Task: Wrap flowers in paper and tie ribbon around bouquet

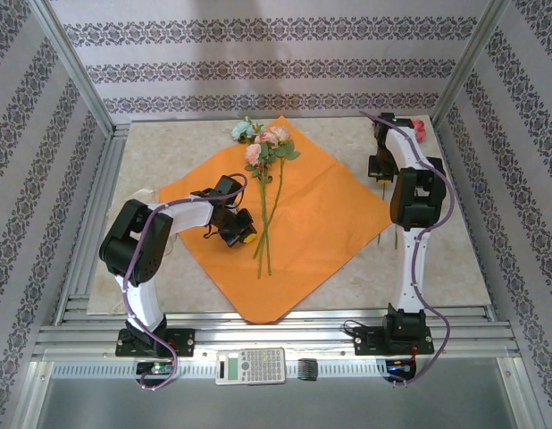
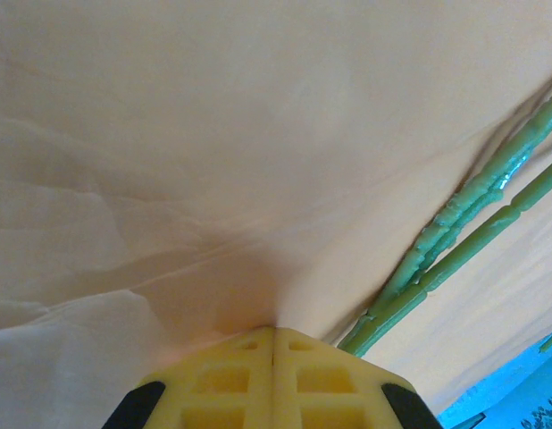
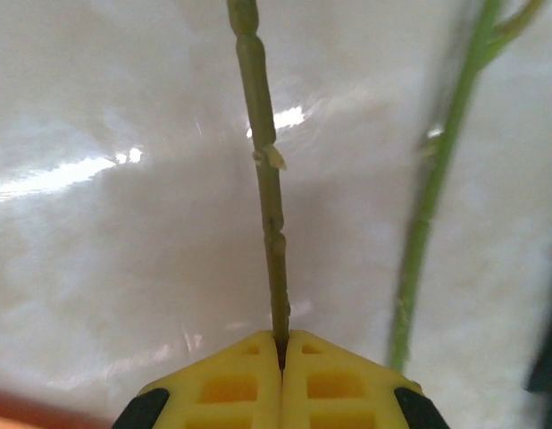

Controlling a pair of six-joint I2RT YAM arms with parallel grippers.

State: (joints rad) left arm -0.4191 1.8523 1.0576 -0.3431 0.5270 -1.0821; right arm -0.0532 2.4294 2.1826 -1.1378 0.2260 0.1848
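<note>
Barely begun, by the look of it. Paper (image 1: 321, 223) lies flat & open under the L gripper (image 1: 236, 231): no fold, no cone. Flowers (image 1: 263, 152) lie on it just right of the L gripper, stems running past it toward the arm bases, blooms out beyond it. L gripper is closed, fingertips (image 2: 231, 380) down on the sheet. In the wrist view creases run into the seam between them, so it prob. pinches a bit of paper, though that's a judgement.

R gripper (image 1: 380, 172) is out past the paper's right corner, over bare table (image 1: 437, 250). It's clamped on a thin green stem (image 3: 267, 179) that runs straight ahead of its tips. A 2nd stem (image 3: 432, 206) lies just right of that one, apart from it. Red bloom (image 1: 419, 130) sits beyond & right of the R gripper; can't tell which stem it's on.

So some flowers are placed, but at least two stems aren't w/ the rest yet. Left to do: bring those over, roll paper round the lot, then tie the ribbon. Only the first of that looks just started.
</note>
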